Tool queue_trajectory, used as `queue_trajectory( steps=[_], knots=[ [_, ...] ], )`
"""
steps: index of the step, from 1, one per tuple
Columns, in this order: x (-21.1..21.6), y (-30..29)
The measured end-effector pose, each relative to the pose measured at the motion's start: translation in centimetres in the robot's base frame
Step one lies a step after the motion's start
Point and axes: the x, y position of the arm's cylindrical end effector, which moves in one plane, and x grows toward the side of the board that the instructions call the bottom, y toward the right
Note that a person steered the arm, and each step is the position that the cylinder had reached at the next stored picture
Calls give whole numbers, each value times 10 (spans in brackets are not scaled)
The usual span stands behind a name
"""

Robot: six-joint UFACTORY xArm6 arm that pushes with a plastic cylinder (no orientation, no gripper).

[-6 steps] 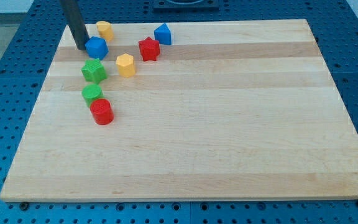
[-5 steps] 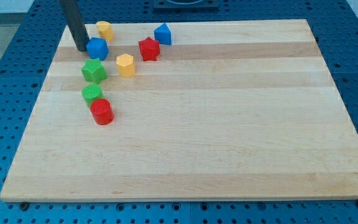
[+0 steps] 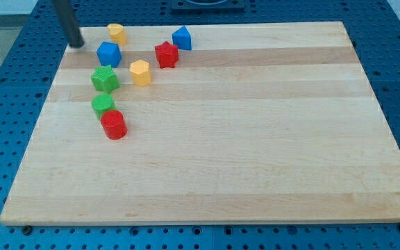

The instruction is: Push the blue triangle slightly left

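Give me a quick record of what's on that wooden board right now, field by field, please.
board: wooden table top with eight small blocks, all in the view's upper left
my tip: at the view's upper left, apart from every block
blue blocks: blue cube nearest the tip; blue triangle toward the view's top
yellow blocks: yellow cylinder; yellow hexagon
red blocks: red star; red cylinder
green blocks: green star; green cylinder, touching the red cylinder

My tip has drawn back toward the view's upper left, now apart from the blue block it was touching.
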Motion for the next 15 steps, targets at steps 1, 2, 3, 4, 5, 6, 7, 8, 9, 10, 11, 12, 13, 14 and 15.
queue_trajectory(
  steps=[1,2,3,4,5,6,7,8,9,10,11,12,13,14,15],
  knots=[
    [64,-13],
    [220,-10],
    [331,38],
    [332,105],
    [297,222],
    [263,332],
    [176,408],
    [120,393],
    [73,350],
    [54,288],
    [42,250],
    [42,219],
    [53,227],
    [47,248],
    [24,248]
  ],
)
